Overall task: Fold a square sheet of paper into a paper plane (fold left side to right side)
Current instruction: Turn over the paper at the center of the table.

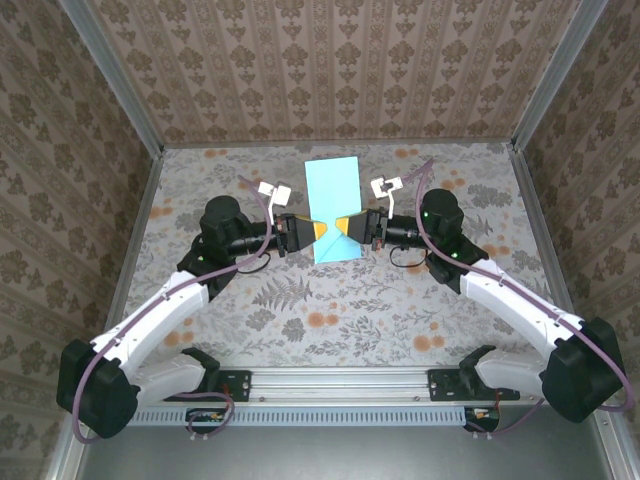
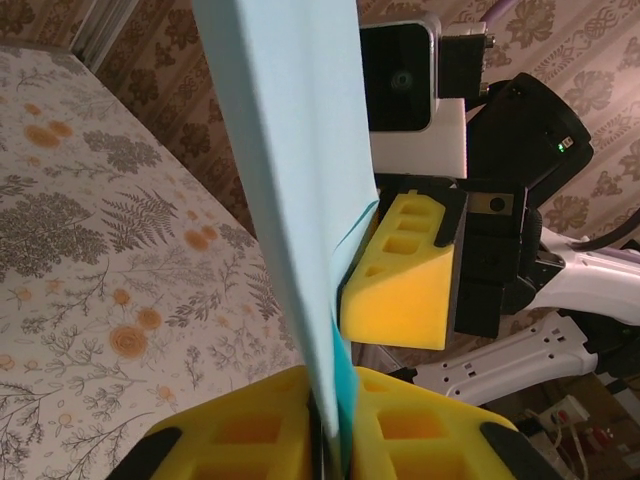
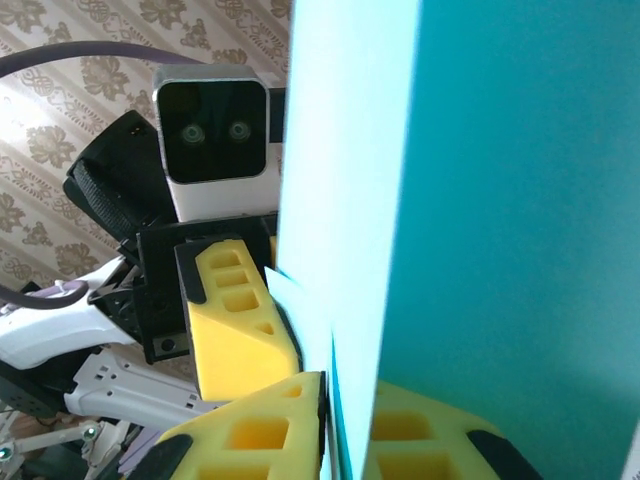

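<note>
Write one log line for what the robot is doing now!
left end effector: shut on paper | right end effector: shut on paper

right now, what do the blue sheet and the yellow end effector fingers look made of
Sheet: probably thin matte paper; it looks razor-thin edge-on. Left end effector fingers: likely rigid matte yellow plastic, judging by moulded square pockets; could be dense foam.
</note>
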{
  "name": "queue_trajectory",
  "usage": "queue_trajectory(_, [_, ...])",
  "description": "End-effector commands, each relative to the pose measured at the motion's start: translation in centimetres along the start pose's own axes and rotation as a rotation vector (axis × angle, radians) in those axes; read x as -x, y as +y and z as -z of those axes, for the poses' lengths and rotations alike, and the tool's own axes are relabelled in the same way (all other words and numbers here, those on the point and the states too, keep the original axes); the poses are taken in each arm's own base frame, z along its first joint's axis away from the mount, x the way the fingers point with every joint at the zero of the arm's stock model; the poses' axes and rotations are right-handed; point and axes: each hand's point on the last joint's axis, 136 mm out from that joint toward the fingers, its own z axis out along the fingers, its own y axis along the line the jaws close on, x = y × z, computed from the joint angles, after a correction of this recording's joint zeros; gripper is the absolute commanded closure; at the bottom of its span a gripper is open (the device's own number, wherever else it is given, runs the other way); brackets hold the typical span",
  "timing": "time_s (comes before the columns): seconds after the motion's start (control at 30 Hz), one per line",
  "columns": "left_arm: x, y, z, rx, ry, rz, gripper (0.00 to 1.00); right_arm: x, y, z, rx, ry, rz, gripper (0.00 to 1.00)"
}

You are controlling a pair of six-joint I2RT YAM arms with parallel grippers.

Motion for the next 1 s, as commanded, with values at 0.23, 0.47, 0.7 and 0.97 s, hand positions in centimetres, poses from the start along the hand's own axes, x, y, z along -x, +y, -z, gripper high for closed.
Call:
queue_trajectory(0.23, [-1.0,2.8,1.1,0.261,0.072,-0.032,1.00,-0.2,-3.2,4.2,-0.249,-0.048,0.016,0.71])
queue_trajectory(0.47, [-4.8,7.5,4.5,0.765,0.264,-0.121,1.00,-1.6,-8.2,10.5,-0.682,-0.039,0.052,0.55])
queue_trajectory(0.7, [-7.4,10.6,7.4,1.256,0.515,-0.240,1.00,-3.4,-12.6,18.1,-1.122,-0.037,0.023,0.39])
queue_trajectory(0.97, [-7.6,11.9,8.6,1.696,0.695,-0.390,1.00,-5.4,-13.6,22.0,-1.269,-0.060,0.001,0.31])
